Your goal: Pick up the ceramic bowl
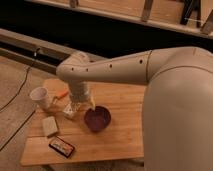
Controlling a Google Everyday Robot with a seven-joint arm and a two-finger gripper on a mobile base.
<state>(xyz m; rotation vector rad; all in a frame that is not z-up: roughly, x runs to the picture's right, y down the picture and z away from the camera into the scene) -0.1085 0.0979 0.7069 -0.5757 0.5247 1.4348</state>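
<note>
The ceramic bowl [97, 118] is round, glossy and dark purple-maroon. It sits near the middle of the wooden table [120, 140]. My white arm reaches in from the right, and the gripper [76, 107] hangs down just left of the bowl, over the table, between the bowl and the white paper cup [40, 97]. The gripper is beside the bowl, not around it, and the bowl rests on the table.
A beige rectangular block [49, 125] lies at the front left. A dark packet with a red edge [62, 146] lies near the front edge. An orange item [62, 94] lies to the right of the cup. A cable [20, 87] runs across the floor on the left.
</note>
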